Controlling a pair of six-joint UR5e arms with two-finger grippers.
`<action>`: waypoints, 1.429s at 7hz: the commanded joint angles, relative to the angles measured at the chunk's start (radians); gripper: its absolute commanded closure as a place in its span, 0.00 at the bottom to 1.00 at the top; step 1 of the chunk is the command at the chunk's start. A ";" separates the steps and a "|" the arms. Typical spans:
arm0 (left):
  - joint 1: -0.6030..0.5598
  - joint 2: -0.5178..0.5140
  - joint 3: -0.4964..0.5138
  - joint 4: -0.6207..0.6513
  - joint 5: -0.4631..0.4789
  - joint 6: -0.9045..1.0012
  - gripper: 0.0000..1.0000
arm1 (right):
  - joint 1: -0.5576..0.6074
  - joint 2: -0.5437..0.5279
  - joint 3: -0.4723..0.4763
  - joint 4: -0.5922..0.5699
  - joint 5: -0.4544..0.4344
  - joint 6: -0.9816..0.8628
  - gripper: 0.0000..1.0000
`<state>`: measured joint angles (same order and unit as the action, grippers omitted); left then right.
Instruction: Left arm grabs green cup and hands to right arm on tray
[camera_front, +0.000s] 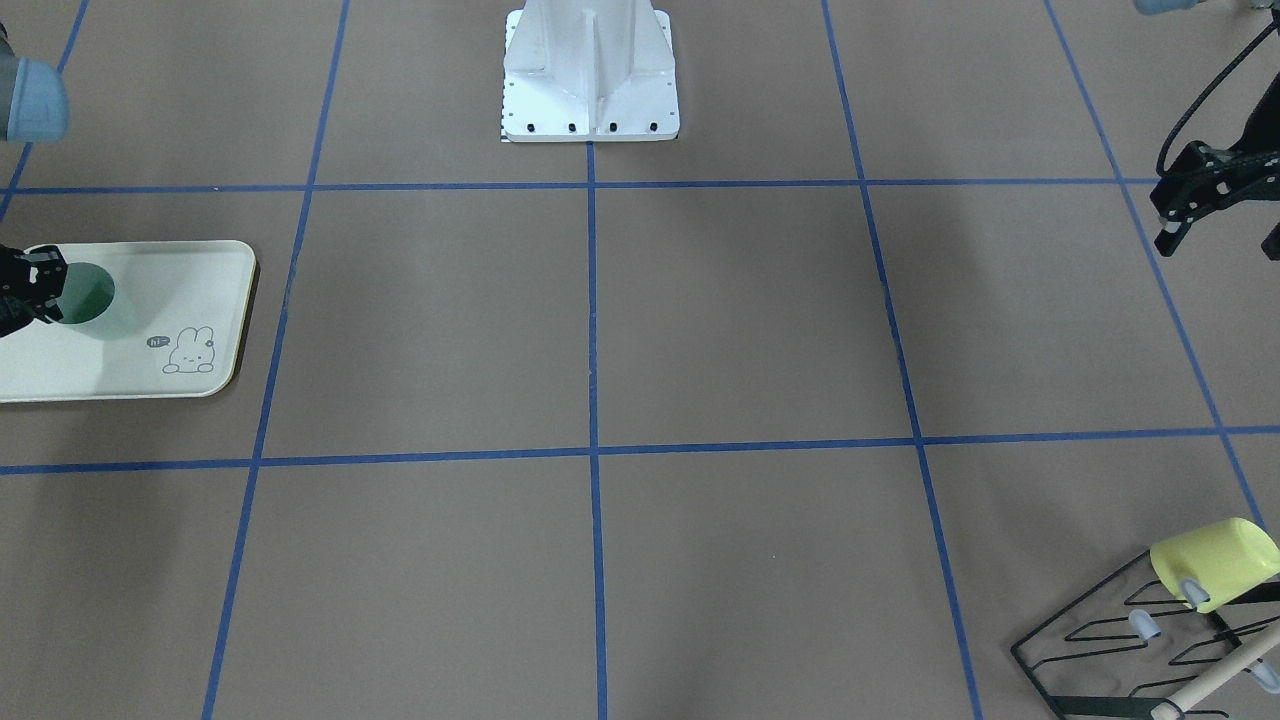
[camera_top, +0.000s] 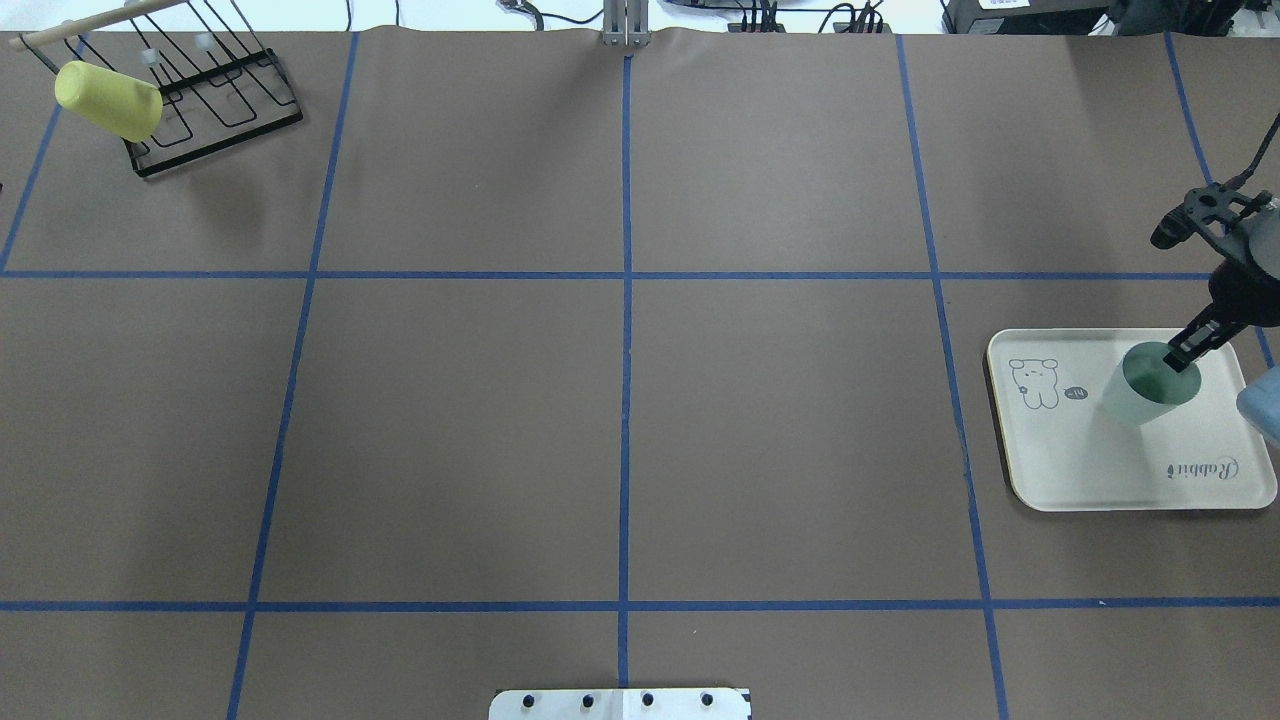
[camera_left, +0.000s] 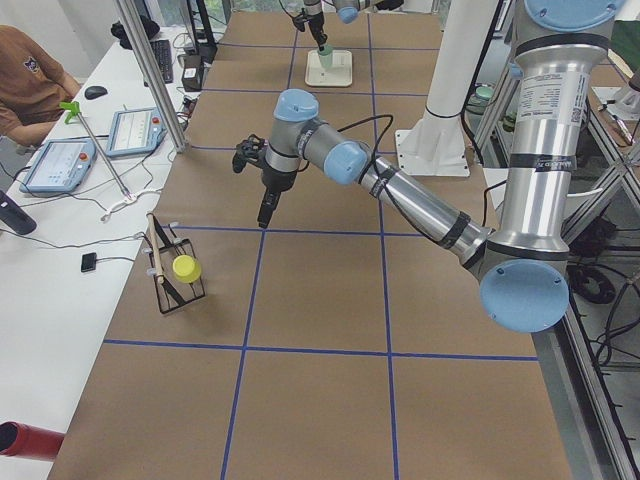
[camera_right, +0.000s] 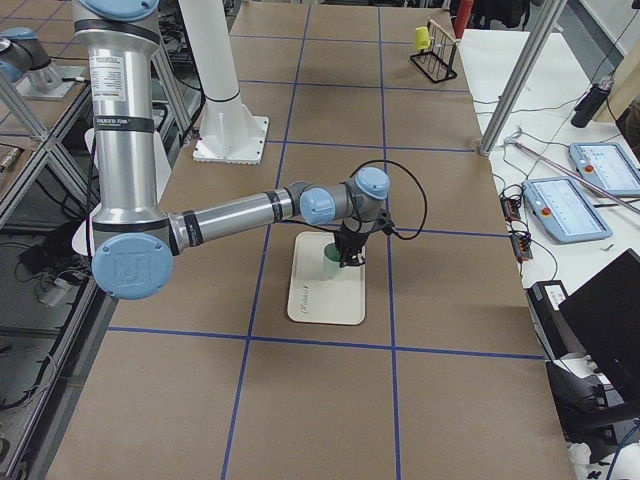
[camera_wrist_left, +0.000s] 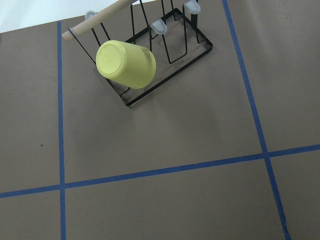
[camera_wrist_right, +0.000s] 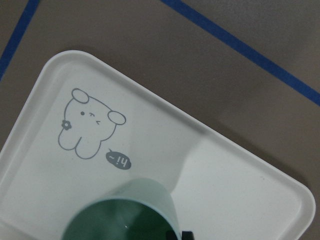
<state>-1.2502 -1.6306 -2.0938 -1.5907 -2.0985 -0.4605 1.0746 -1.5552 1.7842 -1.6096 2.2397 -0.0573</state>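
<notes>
The green cup (camera_top: 1150, 385) is upright over the far part of the tray (camera_top: 1100, 470), mouth up. I cannot tell whether its base touches the tray. My right gripper (camera_top: 1190, 350) is shut on the cup's rim, one finger inside the mouth. From the front the cup (camera_front: 88, 295), tray (camera_front: 150, 370) and right gripper (camera_front: 30, 290) sit at the far left. The right wrist view shows the cup's mouth (camera_wrist_right: 120, 220) and the tray's bunny drawing (camera_wrist_right: 87, 122). My left gripper (camera_front: 1220, 240) hangs open and empty above the table, far from the tray.
A yellow cup (camera_top: 108, 100) hangs on a black wire rack (camera_top: 215, 110) at the table's far left corner; it also shows in the left wrist view (camera_wrist_left: 126, 64). The robot's white base (camera_front: 590, 80) stands at the middle of the near edge. Blue tape lines cross the brown table.
</notes>
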 joint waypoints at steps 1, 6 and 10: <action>0.000 0.000 0.000 0.000 0.000 -0.001 0.00 | -0.010 0.001 -0.006 0.002 0.000 -0.003 0.44; -0.093 -0.002 0.033 0.012 -0.117 0.020 0.00 | 0.161 -0.062 0.115 -0.009 0.003 -0.001 0.00; -0.270 0.133 0.138 0.005 -0.155 0.604 0.00 | 0.290 -0.042 0.106 -0.003 0.006 0.013 0.00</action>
<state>-1.4757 -1.5418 -1.9947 -1.5731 -2.2498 -0.0228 1.3334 -1.5994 1.8918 -1.6143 2.2494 -0.0498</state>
